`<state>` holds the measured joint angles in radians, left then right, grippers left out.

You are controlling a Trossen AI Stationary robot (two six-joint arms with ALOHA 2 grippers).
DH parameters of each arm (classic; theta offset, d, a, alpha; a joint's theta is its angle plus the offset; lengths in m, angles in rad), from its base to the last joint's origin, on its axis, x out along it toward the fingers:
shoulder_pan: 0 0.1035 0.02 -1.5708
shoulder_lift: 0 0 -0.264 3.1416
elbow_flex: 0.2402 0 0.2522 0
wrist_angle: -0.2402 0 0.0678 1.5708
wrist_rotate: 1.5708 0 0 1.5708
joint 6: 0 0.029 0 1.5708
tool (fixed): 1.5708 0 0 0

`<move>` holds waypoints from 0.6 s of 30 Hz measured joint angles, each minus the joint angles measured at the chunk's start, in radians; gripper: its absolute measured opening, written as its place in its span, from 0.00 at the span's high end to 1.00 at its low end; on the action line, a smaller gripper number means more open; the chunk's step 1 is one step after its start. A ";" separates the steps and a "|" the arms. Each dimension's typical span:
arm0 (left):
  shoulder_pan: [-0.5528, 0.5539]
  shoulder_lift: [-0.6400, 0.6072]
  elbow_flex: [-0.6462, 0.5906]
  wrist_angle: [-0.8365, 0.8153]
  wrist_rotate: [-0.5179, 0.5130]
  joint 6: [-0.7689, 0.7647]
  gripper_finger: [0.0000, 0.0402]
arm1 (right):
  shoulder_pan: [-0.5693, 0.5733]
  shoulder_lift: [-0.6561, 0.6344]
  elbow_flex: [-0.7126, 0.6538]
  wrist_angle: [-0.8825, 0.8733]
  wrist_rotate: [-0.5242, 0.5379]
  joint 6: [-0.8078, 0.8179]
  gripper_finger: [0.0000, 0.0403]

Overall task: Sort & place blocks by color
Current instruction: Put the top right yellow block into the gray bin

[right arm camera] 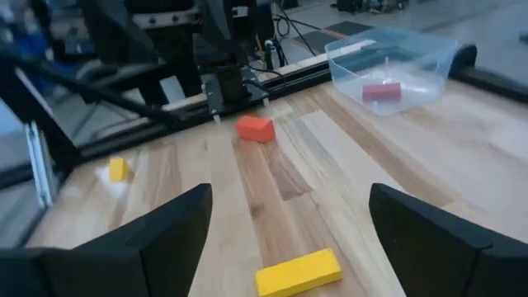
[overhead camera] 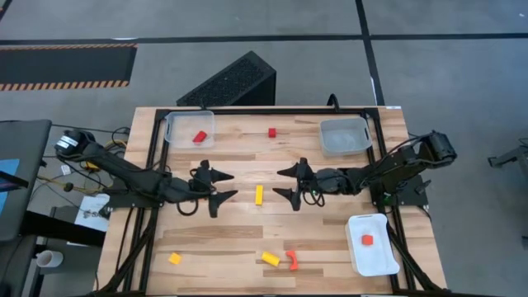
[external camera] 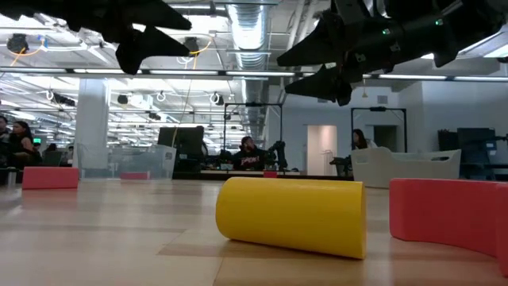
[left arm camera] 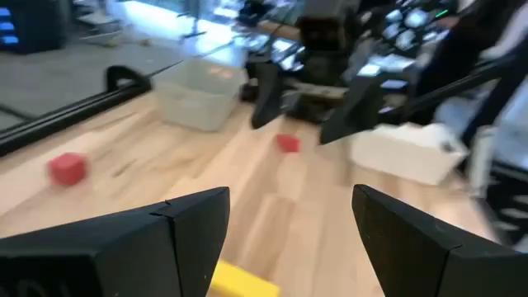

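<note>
In the high view my left gripper (overhead camera: 221, 186) and right gripper (overhead camera: 288, 182) face each other, both open and raised above the table, with a yellow bar (overhead camera: 259, 195) lying flat between them. The left wrist view shows the bar (left arm camera: 243, 282) just ahead of the left gripper (left arm camera: 289, 198), and the right wrist view shows the bar (right arm camera: 299, 272) ahead of the right gripper (right arm camera: 289, 198). A red cube (overhead camera: 271, 132) lies farther off. Near the table's near edge lie a yellow cube (overhead camera: 175, 258), a yellow cylinder (overhead camera: 271, 259) and a curved orange-red piece (overhead camera: 291, 261). An orange block (right arm camera: 256, 128) lies under the left arm.
A clear tray (overhead camera: 188, 128) at the far left holds a red block (overhead camera: 200, 136). Another clear tray (overhead camera: 345, 136) stands at the far right. A white tray (overhead camera: 373, 243) at the near right holds an orange block (overhead camera: 367, 240). People sit in the room beyond the table.
</note>
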<state>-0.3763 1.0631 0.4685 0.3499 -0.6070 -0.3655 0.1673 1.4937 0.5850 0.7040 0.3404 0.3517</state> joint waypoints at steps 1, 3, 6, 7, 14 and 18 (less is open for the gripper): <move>0.000 0.011 0.011 -0.015 -0.008 -0.003 0.39 | -0.001 0.000 0.000 0.001 0.001 0.033 0.14; 0.000 0.025 0.023 -0.011 -0.005 0.002 0.39 | -0.007 0.000 0.000 0.014 0.000 0.103 0.15; 0.000 0.030 0.028 0.063 0.023 0.042 0.39 | -0.008 0.000 0.000 0.035 0.001 0.216 0.16; 0.000 0.029 0.028 0.091 0.039 0.057 0.39 | -0.008 0.000 0.000 0.037 0.007 0.255 0.17; 0.000 0.029 0.029 0.175 0.090 0.126 0.39 | -0.026 0.000 0.080 -0.136 0.114 0.438 0.18; 0.000 -0.013 0.028 0.172 0.062 0.146 0.39 | -0.033 0.015 0.216 -0.369 0.115 0.445 0.18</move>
<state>-0.3759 1.0498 0.4969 0.5223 -0.5446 -0.2198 0.1345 1.5084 0.8009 0.3352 0.4552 0.7971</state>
